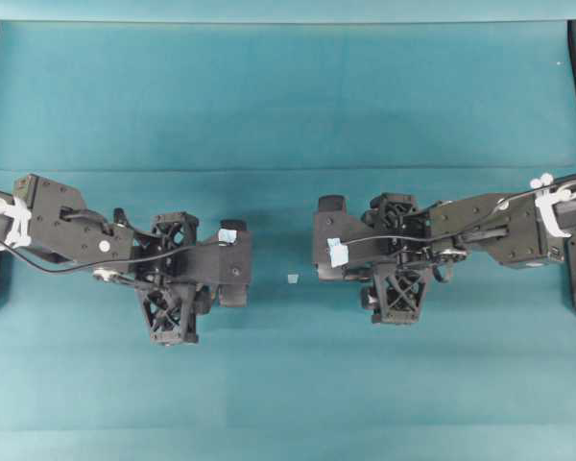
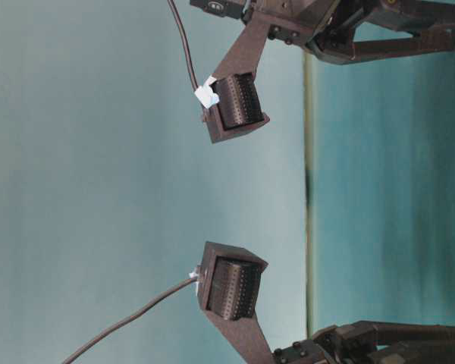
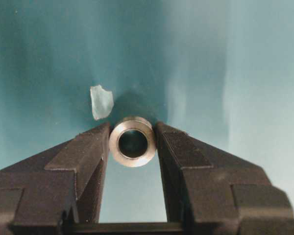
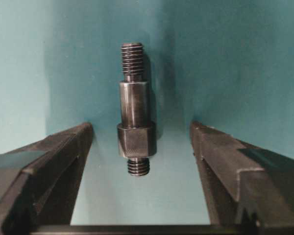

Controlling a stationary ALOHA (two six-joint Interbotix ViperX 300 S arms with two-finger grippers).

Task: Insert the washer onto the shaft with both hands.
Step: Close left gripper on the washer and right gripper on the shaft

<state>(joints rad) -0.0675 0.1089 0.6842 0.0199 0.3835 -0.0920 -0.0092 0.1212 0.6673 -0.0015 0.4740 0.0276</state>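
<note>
Thick grey washer [image 3: 133,141] with dark hole, stepped dark shaft [image 4: 134,108] with threaded ends

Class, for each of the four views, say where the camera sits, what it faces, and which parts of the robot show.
Overhead: above, facing down on the teal table; both arms show.
Table-level: low, rotated sideways; both end effectors show, fingertips cut off.
Left wrist: behind the left end effector, whose fingers flank the washer.
Right wrist: behind the right end effector, fingers apart around the shaft.
Shared: overhead and left wrist show the pale scrap.
</note>
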